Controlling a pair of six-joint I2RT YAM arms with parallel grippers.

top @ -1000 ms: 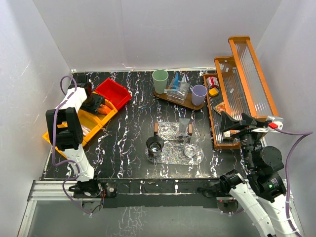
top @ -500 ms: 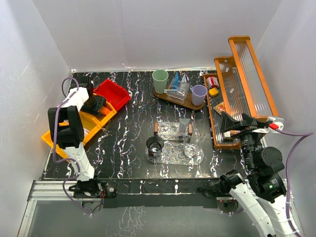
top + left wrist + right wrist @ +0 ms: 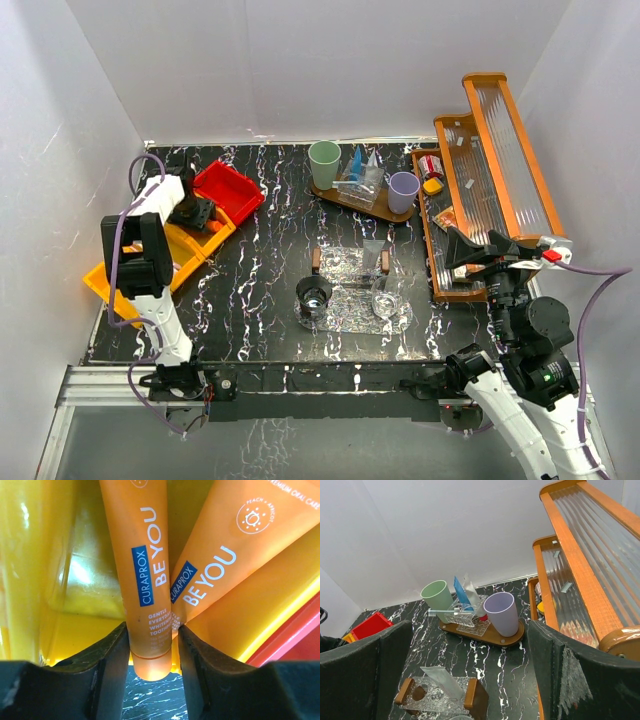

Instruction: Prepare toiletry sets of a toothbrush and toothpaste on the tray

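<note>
With the left claw point(image 3: 152, 630), pinches the cap end of an orange tube point(image 3: 145, 555) in the yellow bin point(image 3: 85, 580) at the tabletop's left edge, a second orange tube point(image 3: 225, 565) just beside. Holds the right claw point(image 3: 469, 625) wide and empty near the tabletop's right edge. Keeps green cup point(image 3: 439, 597), lilac cup point(image 3: 502, 612), toothbrush point(image 3: 442, 612) and blue tube point(image 3: 461, 594) on the wooden tray point(image 3: 490, 636) by the far edge.
</note>
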